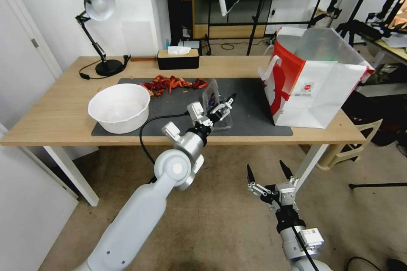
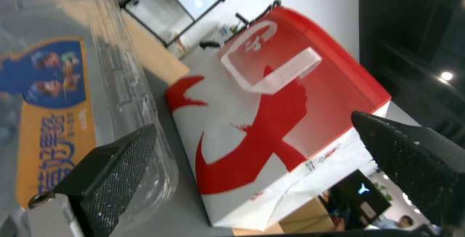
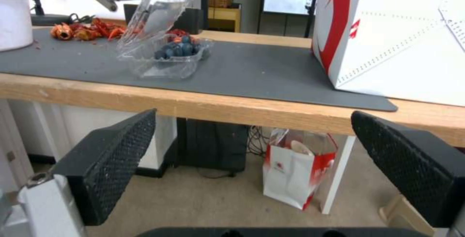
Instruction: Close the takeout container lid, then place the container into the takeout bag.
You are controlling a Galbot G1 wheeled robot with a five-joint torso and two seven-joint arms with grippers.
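I count one takeout container (image 1: pixel 219 110), lid (image 1: pixel 210 93) raised; one takeout bag (image 1: pixel 311 82) on counter (image 1: pixel 55 114); one white bowl (image 1: pixel 119 107); one lamp (image 1: pixel 98 29); one tissue box (image 1: pixel 178 58); two end effectors.

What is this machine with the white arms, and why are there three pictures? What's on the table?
It's a robot. One camera sits on its head, one on each wrist. On the table lie a gray mat, a white bowl, red scraps, a lamp, a tissue box and the takeout bag. The left gripper, open, is at the lid of the takeout container of blueberries, which stands open. The right gripper waits open, in front of the table. Nothing is held.
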